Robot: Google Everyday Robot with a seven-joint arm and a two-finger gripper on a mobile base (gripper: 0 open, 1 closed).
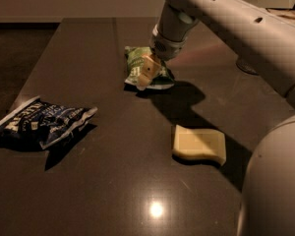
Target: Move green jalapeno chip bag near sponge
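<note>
A: Near edge first?
B: Bare table [113, 191], one lamp glare. Further in, right of centre: sponge [199, 145], flat, nothing touching it. Free on all sides, so room to set something down beside it.

A: Left edge?
B: Close to it: dark blue chip bag [42, 123], crumpled, lying flat. Well apart from sponge. Not part of the job; probably a decoy.

A: Beyond that?
B: Toward far edge, about mid-width: green jalapeno chip bag [135, 63], lying on table, slightly puckered. Well apart from sponge, so not yet moved.

A: And the robot?
B: Down on the bag's right half: hand [146, 72], tilted in from upper right, at end of arm [221, 18] reaching over from right edge. Touching bag or just above it; hard to call. Clenched or released: cannot tell. Set over middle of bag, presumably for a fuller bite of foil than at the rim.

A: Stage?
B: Judged as pick-up, at point of grasp. Next: lift clear, carry toward near right corner, set down just beside sponge, not on it.

A: Risk?
B: Slick, crinkly foil; could slip out or drag.
</note>
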